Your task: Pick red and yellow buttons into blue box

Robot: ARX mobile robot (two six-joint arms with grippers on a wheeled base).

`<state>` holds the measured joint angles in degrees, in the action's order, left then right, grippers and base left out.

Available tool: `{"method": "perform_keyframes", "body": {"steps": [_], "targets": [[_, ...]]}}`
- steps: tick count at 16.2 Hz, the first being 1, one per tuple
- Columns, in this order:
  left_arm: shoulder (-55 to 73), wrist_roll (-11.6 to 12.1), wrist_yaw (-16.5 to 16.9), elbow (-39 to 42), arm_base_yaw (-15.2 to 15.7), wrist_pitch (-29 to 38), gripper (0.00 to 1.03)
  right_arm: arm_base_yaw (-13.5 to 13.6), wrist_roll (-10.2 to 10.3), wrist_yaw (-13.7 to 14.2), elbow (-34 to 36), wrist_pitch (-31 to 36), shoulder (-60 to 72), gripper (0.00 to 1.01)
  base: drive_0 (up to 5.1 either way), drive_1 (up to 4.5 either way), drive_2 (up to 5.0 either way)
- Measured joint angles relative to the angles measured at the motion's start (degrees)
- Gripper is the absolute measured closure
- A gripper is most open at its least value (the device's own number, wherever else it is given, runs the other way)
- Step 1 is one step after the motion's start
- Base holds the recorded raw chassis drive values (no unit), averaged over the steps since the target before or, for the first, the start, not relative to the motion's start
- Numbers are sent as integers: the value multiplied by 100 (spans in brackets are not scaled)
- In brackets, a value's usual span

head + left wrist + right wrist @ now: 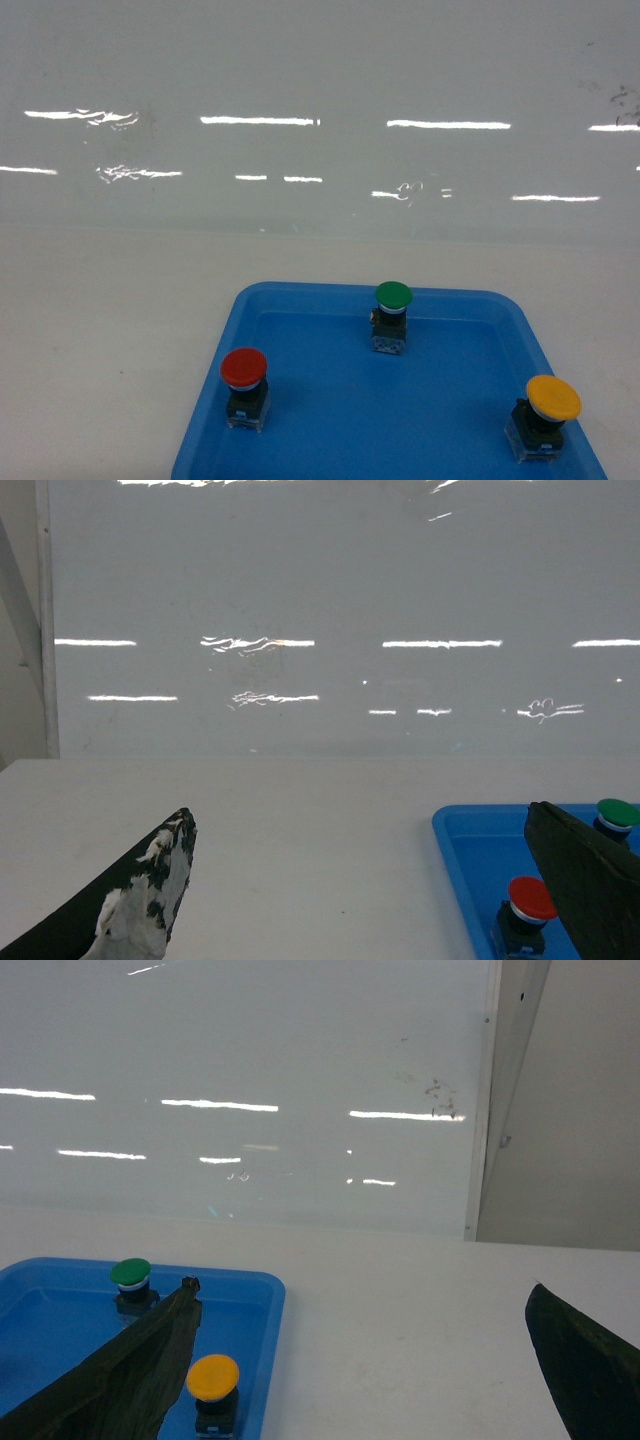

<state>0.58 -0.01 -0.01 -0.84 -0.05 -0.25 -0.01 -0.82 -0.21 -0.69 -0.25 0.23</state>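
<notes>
The red button (pixel 244 386) stands upright at the left of a shallow blue tray (pixel 330 440), and the yellow button (pixel 545 415) stands at its right. Both have dark and clear blocky bases. The left wrist view shows the red button (pixel 527 912) just left of my right-hand finger, with the left gripper (pixel 360 825) open over bare table beside the tray. The right wrist view shows the yellow button (pixel 213 1388) beside my left-hand finger, the right gripper (pixel 360 1295) open over bare table. The blue box is the tray itself. Neither gripper shows in the head view.
A green-capped button (pixel 392 315) stands at the tray's back middle. A glossy white wall (pixel 320 120) rises behind the white table (pixel 110 330). A vertical post (pixel 515 1090) stands at the right, another (pixel 30 620) at the left.
</notes>
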Motion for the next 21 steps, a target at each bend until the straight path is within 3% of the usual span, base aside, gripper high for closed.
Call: {"method": "perform_keyframes", "body": {"steps": [13, 15, 18, 21], "targets": [[0, 0, 9, 0, 4, 0, 5, 0, 0, 0, 0, -2, 0, 3, 0, 0, 0], [-24, -9, 195, 2, 90, -76, 5, 9, -7, -63, 2, -66, 0, 3, 0, 0, 0], [4, -94, 306, 2, 120, -37, 5, 450, -181, 17, 2, -72, 22, 3, 0, 0, 0], [1080, -111, 319, 0, 20, 1051, 5, 708, -177, 92, -9, 802, 1207, 3, 0, 0, 0]]}}
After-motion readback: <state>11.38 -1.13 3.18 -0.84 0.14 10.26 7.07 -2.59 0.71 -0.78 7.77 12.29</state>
